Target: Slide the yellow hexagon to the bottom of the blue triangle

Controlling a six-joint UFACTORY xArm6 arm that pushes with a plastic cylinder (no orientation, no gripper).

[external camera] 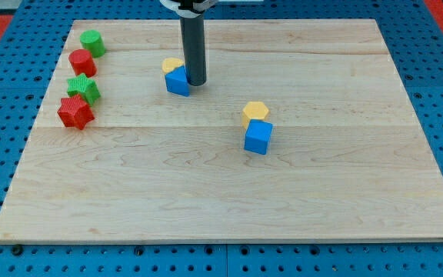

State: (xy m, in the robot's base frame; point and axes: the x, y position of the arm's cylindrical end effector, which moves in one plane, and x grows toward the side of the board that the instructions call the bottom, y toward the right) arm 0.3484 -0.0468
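Observation:
A yellow hexagon point(256, 111) lies right of the board's middle, touching the top of a blue cube point(258, 137). A blue triangle-like block point(177, 80) lies at upper middle-left, with a second yellow block point(172, 65) touching its top-left. My tip point(195, 82) stands at the blue block's right side, touching or almost touching it. The tip is well to the upper left of the yellow hexagon.
A green cylinder point(92, 42), a red cylinder point(82, 61), a green star point(83, 88) and a red star point(75, 112) form a column near the wooden board's point(344, 200) left edge. Blue pegboard surrounds the board.

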